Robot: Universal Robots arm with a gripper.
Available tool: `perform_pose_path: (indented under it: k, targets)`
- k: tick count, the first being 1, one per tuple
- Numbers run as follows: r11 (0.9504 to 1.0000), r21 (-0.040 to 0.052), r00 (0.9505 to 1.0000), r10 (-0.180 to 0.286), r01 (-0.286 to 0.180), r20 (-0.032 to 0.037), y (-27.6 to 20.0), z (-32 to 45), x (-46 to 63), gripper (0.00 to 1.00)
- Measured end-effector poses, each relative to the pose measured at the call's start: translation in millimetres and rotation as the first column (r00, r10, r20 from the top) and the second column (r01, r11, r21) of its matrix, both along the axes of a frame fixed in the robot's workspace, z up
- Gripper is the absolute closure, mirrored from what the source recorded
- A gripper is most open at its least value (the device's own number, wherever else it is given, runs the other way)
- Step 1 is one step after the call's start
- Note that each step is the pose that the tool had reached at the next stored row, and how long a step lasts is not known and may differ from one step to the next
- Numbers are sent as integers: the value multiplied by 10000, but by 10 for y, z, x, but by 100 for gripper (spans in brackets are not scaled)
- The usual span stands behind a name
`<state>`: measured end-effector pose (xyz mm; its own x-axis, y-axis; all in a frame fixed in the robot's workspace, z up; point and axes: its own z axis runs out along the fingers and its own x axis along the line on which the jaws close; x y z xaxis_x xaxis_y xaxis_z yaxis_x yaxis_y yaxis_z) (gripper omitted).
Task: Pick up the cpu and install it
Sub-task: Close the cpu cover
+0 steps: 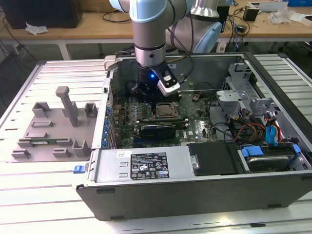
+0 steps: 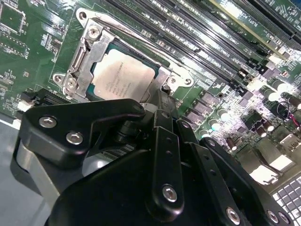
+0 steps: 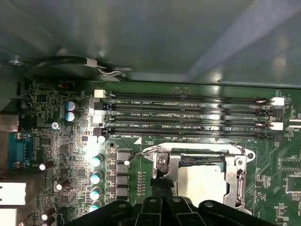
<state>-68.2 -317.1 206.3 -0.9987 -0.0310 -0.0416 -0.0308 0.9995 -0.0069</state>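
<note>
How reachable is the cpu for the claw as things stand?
Probably yes. The claw hangs close over the cpu, whose shiny top lies bare in the socket frame, with nothing between them. The metal frame hugs its edges, though, so gripping it by the sides may be hard.

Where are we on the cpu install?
Done: the cpu lies flat in the socket, inside the metal frame on the motherboard.
In hand: the gripper hangs right over the socket inside the case. Whether it touches the cpu is hidden.
Left: I cannot tell whether the frame is latched, so the cpu looks placed but locking is unconfirmed.
</note>
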Motion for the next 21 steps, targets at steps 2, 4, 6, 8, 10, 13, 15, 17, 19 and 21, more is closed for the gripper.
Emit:
perform_pose_path:
  k: [2,4,6,8,10,13,15,17,19,21]
  targets:
    - [10000,-2,10000,1,-1,-1,-1,-1,26,89]
    - [10000,-2,10000,0,0,-3,-1,-3,55,89]
    - [10000,-5,10000,1,-1,-4,-1,-8,88,89]
    - [10000,-5,10000,1,-1,-4,-2,-12,108,89]
    - [10000,-3,10000,0,0,-2,-1,-13,109,89]
    - [10000,3,10000,0,0,28,-1,-14,68,89]
    - [10000,-1,10000,0,0,33,-1,-13,62,89]
    - [10000,-1,10000,1,-1,34,-1,-13,63,89]
    - [10000,-2,10000,1,-1,33,-2,-13,78,89]
    - [10000,-1,10000,1,-1,36,-1,-14,103,89]
